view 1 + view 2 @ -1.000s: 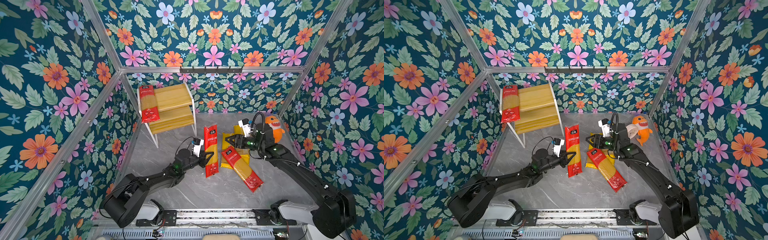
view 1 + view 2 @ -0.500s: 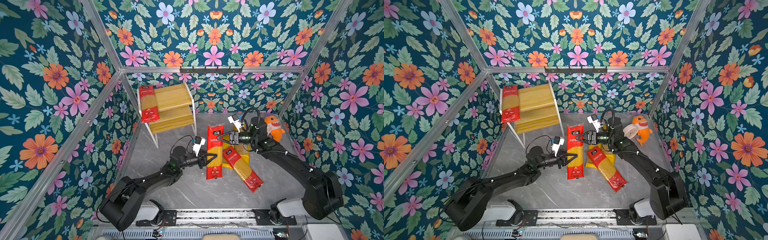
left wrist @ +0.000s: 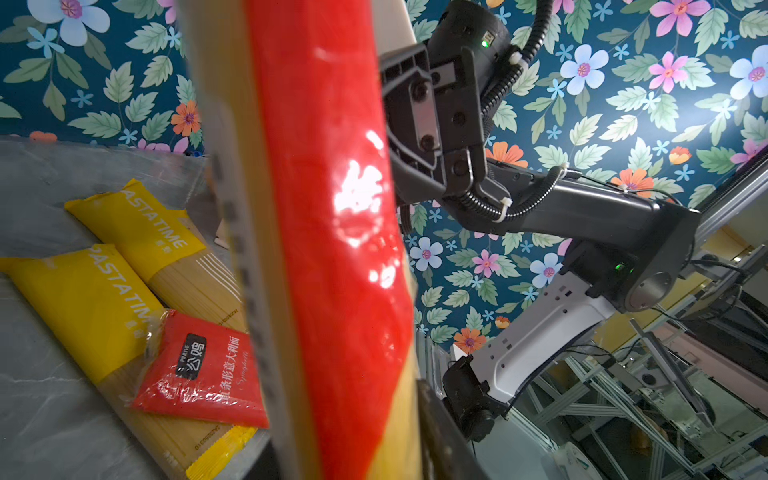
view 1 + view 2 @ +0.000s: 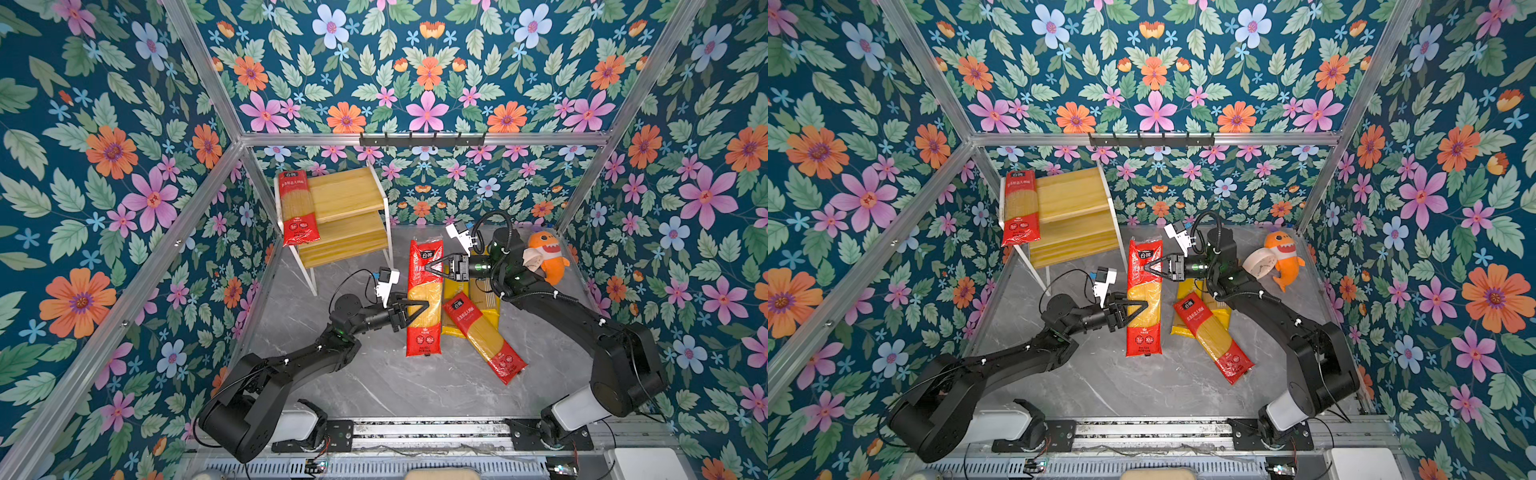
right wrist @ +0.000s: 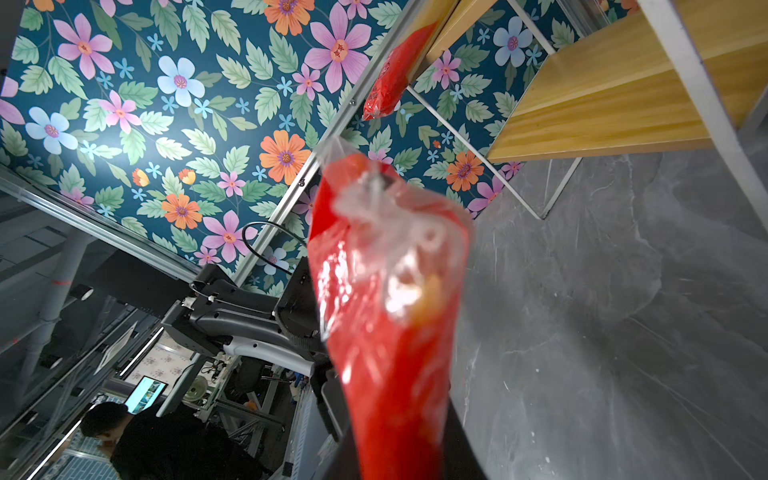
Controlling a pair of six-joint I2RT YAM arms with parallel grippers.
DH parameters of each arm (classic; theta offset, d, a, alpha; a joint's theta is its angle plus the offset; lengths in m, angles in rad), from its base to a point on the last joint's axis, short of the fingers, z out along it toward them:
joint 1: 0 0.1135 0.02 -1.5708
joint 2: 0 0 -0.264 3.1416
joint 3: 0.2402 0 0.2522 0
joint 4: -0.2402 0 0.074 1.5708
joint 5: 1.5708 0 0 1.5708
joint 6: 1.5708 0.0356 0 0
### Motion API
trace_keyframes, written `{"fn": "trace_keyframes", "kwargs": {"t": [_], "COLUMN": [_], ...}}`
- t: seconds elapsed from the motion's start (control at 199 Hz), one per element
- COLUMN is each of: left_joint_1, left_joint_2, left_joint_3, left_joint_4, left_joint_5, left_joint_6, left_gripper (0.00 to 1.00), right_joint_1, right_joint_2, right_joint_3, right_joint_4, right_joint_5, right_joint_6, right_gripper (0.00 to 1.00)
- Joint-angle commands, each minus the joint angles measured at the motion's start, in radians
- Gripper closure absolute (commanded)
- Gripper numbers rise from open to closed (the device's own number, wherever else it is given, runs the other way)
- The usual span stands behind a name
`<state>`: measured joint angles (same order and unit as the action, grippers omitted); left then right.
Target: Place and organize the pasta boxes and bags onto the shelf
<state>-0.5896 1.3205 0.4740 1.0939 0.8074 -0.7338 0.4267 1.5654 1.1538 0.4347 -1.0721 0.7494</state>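
A red pasta pack (image 4: 424, 332) (image 4: 1144, 332) hangs above the floor between my two arms. My right gripper (image 4: 432, 268) (image 5: 395, 449) is shut on its upper red part (image 5: 395, 332). My left gripper (image 4: 417, 309) (image 3: 349, 457) straddles its clear middle (image 3: 332, 208); one finger lies against the pack, and whether the jaws still clamp is unclear. A second red pack (image 4: 297, 208) lies across the left end of the shelf (image 4: 345, 195) (image 4: 1067, 195). A third red pack (image 4: 482, 332) rests on two yellow PASTATIME packs (image 3: 104, 299) (image 3: 166, 237) on the floor.
An orange plush shark (image 4: 546, 257) sits in the back right corner behind my right arm. A black hook rail (image 4: 422, 139) runs along the back wall. Floral walls close in three sides. The arms' base rail (image 4: 415, 428) lines the front edge.
The left arm raised the red pack and turned its broad face up. The right gripper moved left from over the floor packs and closed on the pack's upper part.
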Motion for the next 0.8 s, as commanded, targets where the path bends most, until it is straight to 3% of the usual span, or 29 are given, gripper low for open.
{"fn": "trace_keyframes", "kwargs": {"t": [0.0,0.11,0.301,0.376,0.502,0.798], "left_joint_1": [-0.001,0.003,0.082,0.117,0.156,0.209], "left_joint_2": [-0.006,-0.021,-0.122,-0.155,-0.171,-0.143], "left_joint_3": [0.001,0.009,0.035,0.066,0.112,0.282], "left_joint_4": [0.056,0.052,-0.038,-0.107,-0.184,-0.273], "left_joint_5": [0.025,0.008,-0.042,-0.062,-0.105,-0.086], "left_joint_6": [-0.01,-0.01,-0.003,0.002,-0.025,-0.164], "left_gripper": [0.59,0.77,0.91,0.95,0.96,0.91], "right_joint_1": [0.02,0.05,0.048,0.049,0.049,0.106], "right_joint_2": [0.037,0.076,0.081,0.066,0.029,-0.034], "right_joint_3": [0.066,0.108,0.061,0.023,-0.064,-0.196], "right_joint_4": [0.128,0.132,0.2,0.229,0.273,0.207], "right_joint_5": [0.021,0.036,0.082,0.086,0.103,0.128], "right_joint_6": [0.071,0.087,0.194,0.226,0.257,0.17], "right_gripper": [0.88,0.84,0.45,0.37,0.35,0.38]}}
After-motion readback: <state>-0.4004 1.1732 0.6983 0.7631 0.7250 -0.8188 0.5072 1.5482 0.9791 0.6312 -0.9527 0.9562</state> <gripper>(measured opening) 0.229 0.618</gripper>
